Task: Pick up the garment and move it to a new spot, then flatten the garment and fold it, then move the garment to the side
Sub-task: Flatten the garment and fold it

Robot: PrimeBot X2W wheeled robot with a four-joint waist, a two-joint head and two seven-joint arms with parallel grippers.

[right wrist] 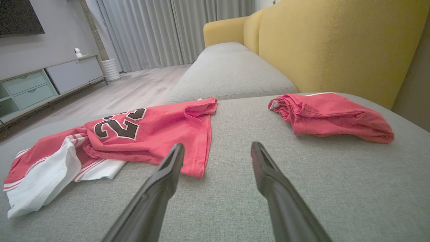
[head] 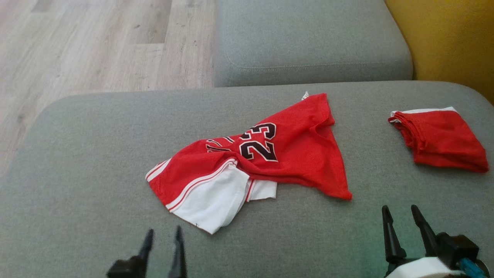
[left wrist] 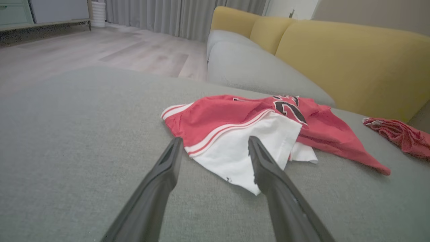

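We find the garment (head: 293, 154) crumpled on the cushion (head: 77, 154), its lettering beside the 23 buried in folds (a white panel lies nearest us). Our left gripper (head: 164, 230) and right gripper (head: 400, 208) hover open, empty; the wrist views add curtains (right wrist: 151, 30).

The jersey (head: 293, 154) lies mid near seat (head: 77, 173), a folded garment (head: 440, 139) well apart to its right. A second seat (head: 308, 38) lies behind, floor (head: 77, 46) to the left. The left pincer (head: 164, 230) and right pincer (head: 399, 208) hang before the jersey.
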